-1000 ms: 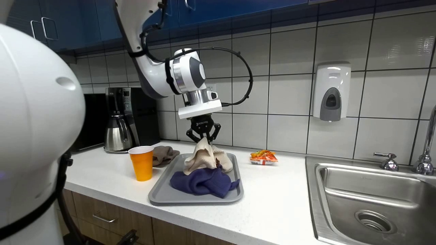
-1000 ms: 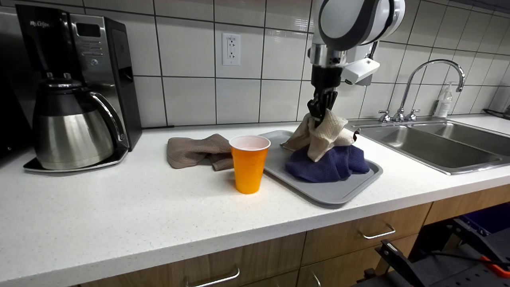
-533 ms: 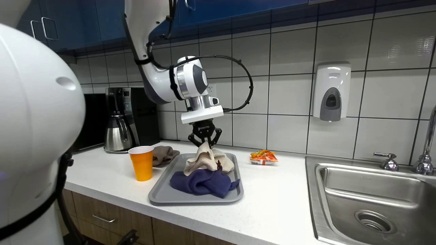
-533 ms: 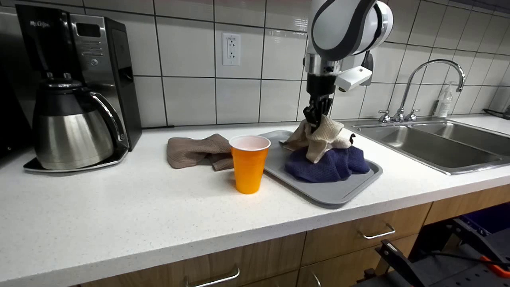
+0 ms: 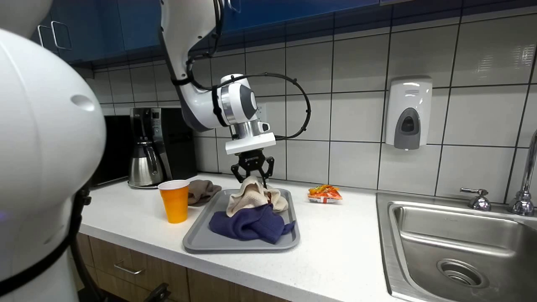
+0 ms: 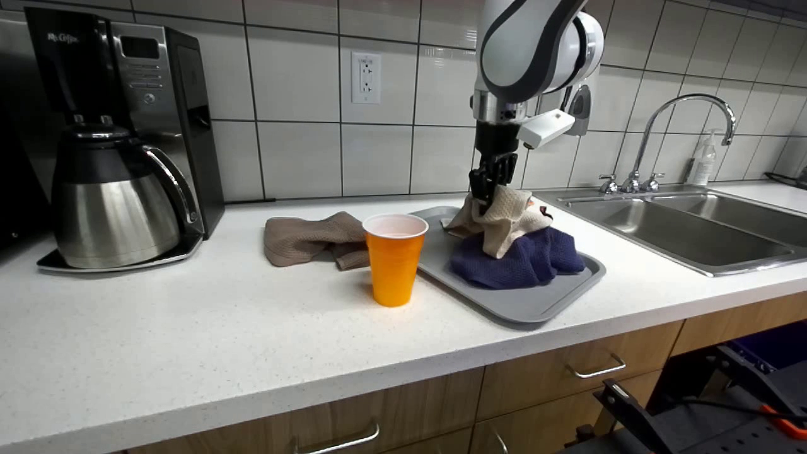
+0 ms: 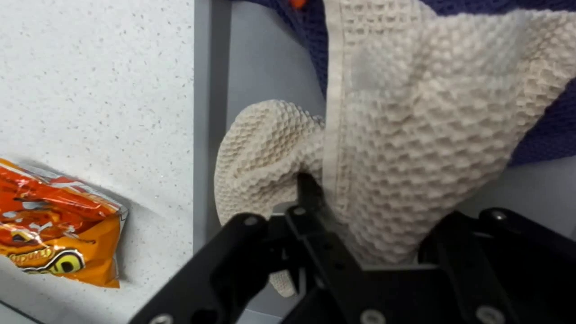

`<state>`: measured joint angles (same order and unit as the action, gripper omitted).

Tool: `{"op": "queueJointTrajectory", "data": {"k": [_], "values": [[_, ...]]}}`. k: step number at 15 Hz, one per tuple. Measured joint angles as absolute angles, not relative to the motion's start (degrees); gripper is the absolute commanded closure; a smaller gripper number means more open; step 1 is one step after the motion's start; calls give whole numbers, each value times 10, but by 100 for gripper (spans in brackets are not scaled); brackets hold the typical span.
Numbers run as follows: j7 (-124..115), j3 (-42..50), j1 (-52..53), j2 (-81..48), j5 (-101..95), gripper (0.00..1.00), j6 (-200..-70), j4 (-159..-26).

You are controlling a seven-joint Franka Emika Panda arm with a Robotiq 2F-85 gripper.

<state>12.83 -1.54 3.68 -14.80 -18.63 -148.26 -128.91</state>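
My tool (image 5: 254,183), jaws half parted, gripping nothing, straddles the beige cloth (image 5: 248,198). Navy cloth (image 5: 251,224) lies nearer, on the gray tray (image 5: 202,240).

I count what looks like one beige cloth (image 7: 432,135), one purple cloth (image 6: 523,265) and one brown cloth (image 6: 315,238), three in all. There's one tray (image 6: 510,304), one cup (image 6: 394,271), one snack bag (image 5: 324,193), one coffee maker (image 6: 148,113), one carafe (image 6: 116,208), one soap dispenser (image 5: 409,111) and one pump bottle (image 6: 703,162). The one sink (image 5: 390,243), at three o'clock from the tray, has two basins (image 6: 700,233), one faucet (image 6: 700,97) and two tap handles (image 6: 608,185).
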Motion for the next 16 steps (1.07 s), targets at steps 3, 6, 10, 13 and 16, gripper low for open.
{"op": "queueJointTrajectory", "data": {"k": [3,6,10,13,16], "values": [[131,-16,38,-148,-186,0,-1482,-1284],[143,-17,38,-145,-185,0,-1476,-1281],[160,-22,38,-135,-185,0,-1457,-1278],[164,-25,39,-125,-185,0,-1452,-1278],[164,-26,42,-116,-185,0,-1452,-1278]]}}
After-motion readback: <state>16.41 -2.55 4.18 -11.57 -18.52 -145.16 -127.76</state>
